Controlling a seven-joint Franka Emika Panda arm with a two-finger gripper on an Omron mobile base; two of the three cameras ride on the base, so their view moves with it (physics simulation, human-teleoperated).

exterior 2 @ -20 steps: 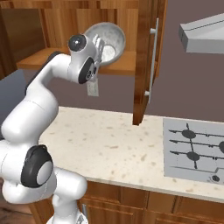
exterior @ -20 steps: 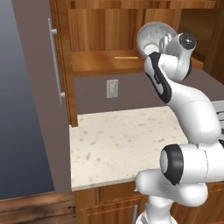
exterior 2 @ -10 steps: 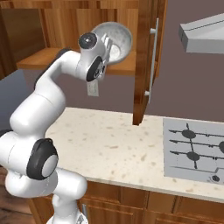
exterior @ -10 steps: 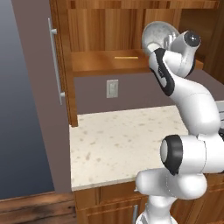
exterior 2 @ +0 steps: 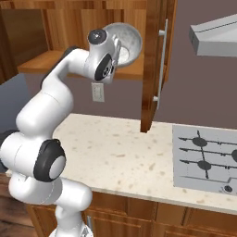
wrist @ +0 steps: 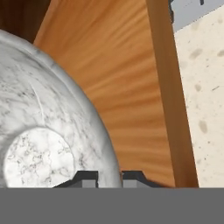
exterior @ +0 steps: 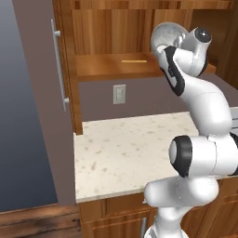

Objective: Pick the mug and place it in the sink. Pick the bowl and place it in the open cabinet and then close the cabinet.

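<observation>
The bowl point(exterior: 166, 34) is a large speckled grey-white one, held up tilted on its side at the level of the open cabinet's shelf point(exterior: 104, 65). My gripper point(wrist: 109, 176) is shut on the bowl's rim, one fingertip on each side of the wall. From the right base the bowl point(exterior 2: 128, 42) shows just behind my hand, left of the cabinet's open right door point(exterior 2: 152, 69). In the hand view the bowl point(wrist: 43, 131) sits at the left, over the wooden shelf point(wrist: 131, 87). The mug and the sink are out of view.
The cabinet's left door point(exterior: 37, 102) stands open with a long silver handle point(exterior: 58, 69). A thin yellow strip point(exterior: 134, 61) lies on the shelf. Below are a speckled counter point(exterior: 121, 148), a wall outlet point(exterior: 119, 94) and a stovetop point(exterior 2: 203, 159), with a range hood point(exterior 2: 215, 39) up to the right.
The arm has carried the bowl a little to the right and closer to the cabinet shelf. The grip on the rim is unchanged.
</observation>
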